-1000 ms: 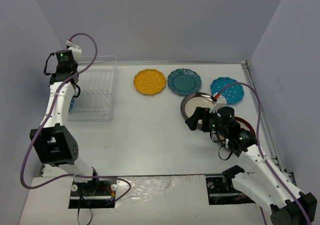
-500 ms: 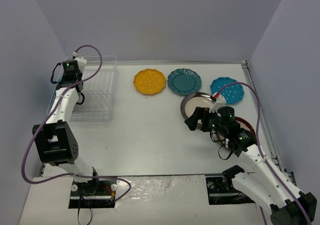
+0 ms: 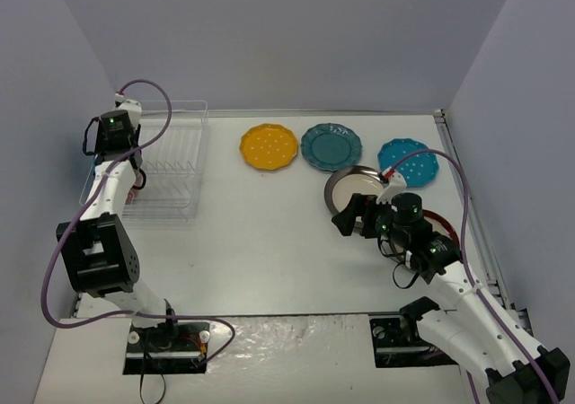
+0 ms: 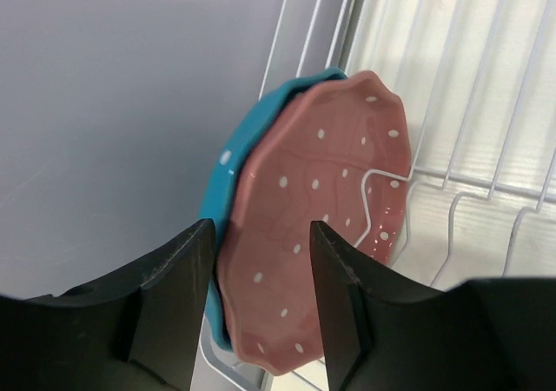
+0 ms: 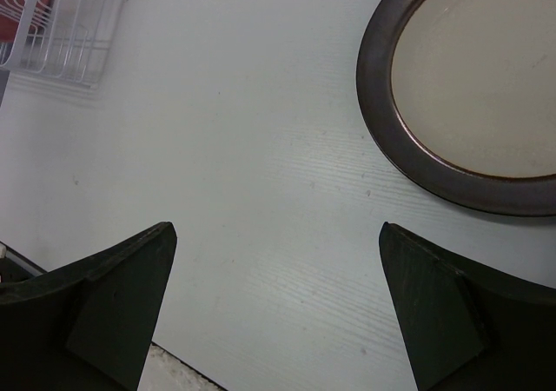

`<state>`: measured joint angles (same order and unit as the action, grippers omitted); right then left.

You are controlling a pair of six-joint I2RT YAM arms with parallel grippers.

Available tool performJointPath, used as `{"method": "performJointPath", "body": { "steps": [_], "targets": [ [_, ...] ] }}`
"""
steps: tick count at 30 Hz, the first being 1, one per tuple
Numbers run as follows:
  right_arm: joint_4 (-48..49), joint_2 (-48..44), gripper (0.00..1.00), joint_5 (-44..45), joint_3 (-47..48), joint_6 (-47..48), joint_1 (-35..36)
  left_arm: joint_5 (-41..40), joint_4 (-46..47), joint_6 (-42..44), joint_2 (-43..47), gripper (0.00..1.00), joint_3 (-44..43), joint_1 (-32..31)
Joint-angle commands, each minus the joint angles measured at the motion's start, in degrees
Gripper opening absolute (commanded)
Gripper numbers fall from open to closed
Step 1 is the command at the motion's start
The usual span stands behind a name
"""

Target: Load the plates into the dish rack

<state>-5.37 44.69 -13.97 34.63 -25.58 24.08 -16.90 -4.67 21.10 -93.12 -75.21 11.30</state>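
Observation:
The pink dotted plate (image 4: 321, 226) stands on edge at the left end of the dish rack (image 3: 171, 166), with a bright blue plate (image 4: 228, 174) right behind it. My left gripper (image 4: 261, 304) is open, its fingers either side of the pink plate's near edge. On the table lie the yellow plate (image 3: 269, 145), the dark teal plate (image 3: 331, 145), a second bright blue plate (image 3: 409, 162) and a dark-rimmed cream plate (image 3: 352, 187). My right gripper (image 3: 346, 217) is open and empty over bare table, left of the dark-rimmed plate (image 5: 473, 87). Another dark rim (image 3: 442, 218) shows under the right arm.
The rack's white wire tines (image 4: 486, 104) run to the right of the standing plates. The grey wall (image 4: 113, 104) is close on the rack's left. The rack's corner (image 5: 69, 26) shows far off in the right wrist view.
My left arm has shifted over the rack's left end, first forward, then back left. The pink plate now shows in the rack. My right arm has not moved.

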Motion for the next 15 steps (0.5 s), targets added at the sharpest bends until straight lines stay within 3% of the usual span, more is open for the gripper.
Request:
{"method": "performJointPath", "body": {
  "steps": [1, 7, 15],
  "targets": [
    [3.52, -1.15, 1.0, -0.62, -0.18, -0.62, 0.18, -2.79, 7.69, -1.11, 2.74, 0.51, -0.78, 1.67],
    [3.36, -1.74, 1.0, 1.0, -0.4, -1.92, 0.18, 0.54, 5.77, -5.23, 6.58, 0.71, -2.0, 1.48],
    [-1.35, 0.93, 0.99, 17.32, -0.77, -10.29, 0.09, 3.69, -1.29, -15.09, 14.08, 0.86, -5.04, -2.58]
  ]
}}
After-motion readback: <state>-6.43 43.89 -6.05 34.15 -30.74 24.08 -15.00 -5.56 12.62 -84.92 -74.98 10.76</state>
